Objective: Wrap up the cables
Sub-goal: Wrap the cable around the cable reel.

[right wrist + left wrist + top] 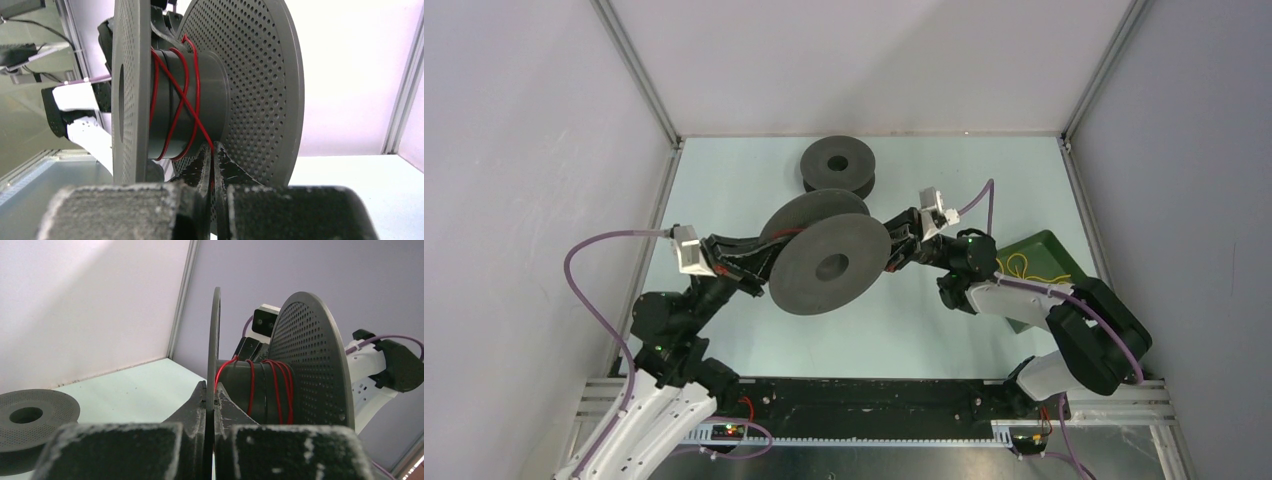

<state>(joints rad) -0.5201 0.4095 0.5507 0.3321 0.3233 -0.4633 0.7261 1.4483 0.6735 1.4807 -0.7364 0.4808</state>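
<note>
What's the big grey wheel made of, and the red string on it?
The spool looks like matte grey plastic: dull, dotted with tiny holes. The red cable looks like smooth plastic-coated cord, slightly glossy; its core is hidden.

I see the raised spool [829,265] off the worktop [724,180], near its middle, held up between my two arms. The left gripper [210,392] comes in from the left and is clamped on the edge of one flange. The right gripper [212,152] comes in from the right between the flanges. The wound cable [251,385] sits in turns around the core and runs down into that gripper's closed jaws. Behind the raised spool, towards the far wall, the second spool [838,163] lies flat on the worktop. At the right edge sits the tray [1049,250], with the loose cable [1022,268] bunched inside it.
</note>
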